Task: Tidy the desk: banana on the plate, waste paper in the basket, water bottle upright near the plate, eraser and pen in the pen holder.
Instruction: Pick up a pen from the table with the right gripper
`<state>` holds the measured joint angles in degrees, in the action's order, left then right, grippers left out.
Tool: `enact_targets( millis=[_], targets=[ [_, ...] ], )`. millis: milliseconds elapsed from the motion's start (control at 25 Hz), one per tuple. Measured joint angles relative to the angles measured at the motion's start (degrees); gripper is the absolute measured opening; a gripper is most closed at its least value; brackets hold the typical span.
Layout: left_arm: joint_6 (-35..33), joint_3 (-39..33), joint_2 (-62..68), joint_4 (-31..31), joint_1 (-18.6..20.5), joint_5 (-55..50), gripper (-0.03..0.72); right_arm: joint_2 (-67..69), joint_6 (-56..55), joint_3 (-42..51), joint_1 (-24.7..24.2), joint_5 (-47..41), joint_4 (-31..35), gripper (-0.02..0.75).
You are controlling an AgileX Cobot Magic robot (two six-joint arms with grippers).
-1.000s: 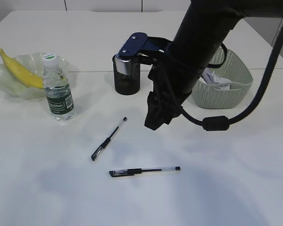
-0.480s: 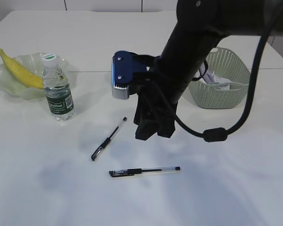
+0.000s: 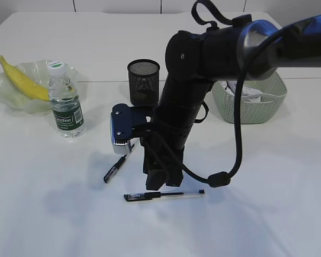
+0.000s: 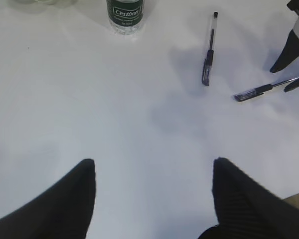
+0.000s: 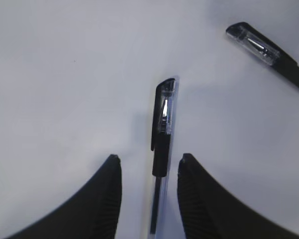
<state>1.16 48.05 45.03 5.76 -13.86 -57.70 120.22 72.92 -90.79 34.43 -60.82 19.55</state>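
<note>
Two black-capped clear pens lie on the desk [image 3: 267, 214]: one slanted [image 3: 117, 165], one crosswise [image 3: 166, 194] nearer the front. My right gripper [image 3: 163, 184] stands low over the crosswise pen [image 5: 162, 134], open, one finger on each side of the barrel and clear of it. The slanted pen [image 5: 269, 50] lies off to its left. The banana [image 3: 22, 80] rests on the plate [image 3: 2, 93]. Beside the plate the water bottle [image 3: 66, 101] stands upright. Crumpled paper [image 3: 249, 92] sits in the basket [image 3: 257, 110]. The pen holder [image 3: 143, 80] stands at the middle back. The eraser is out of view. My left gripper [image 4: 153, 164] hangs open over bare desk.
The right arm and its looping cable [image 3: 222, 178] stretch from the upper right across the middle of the desk, between pen holder and basket. In the left wrist view the bottle [image 4: 125, 12], both pens [image 4: 208, 50] [image 4: 261, 90] and the right fingers [image 4: 289, 50] show far ahead.
The right arm has swung from over the pen holder down and forward to the crosswise pen, baring the holder. Nothing else has moved.
</note>
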Motion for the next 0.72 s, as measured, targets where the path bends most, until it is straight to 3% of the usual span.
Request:
enact_targets(
  millis=[720],
  targets=[
    [0.0,0.0,0.0,0.0,0.0,0.1,0.518,4.8,-0.2,-0.7,-0.3,2.1,-2.2,0.283]
  ],
)
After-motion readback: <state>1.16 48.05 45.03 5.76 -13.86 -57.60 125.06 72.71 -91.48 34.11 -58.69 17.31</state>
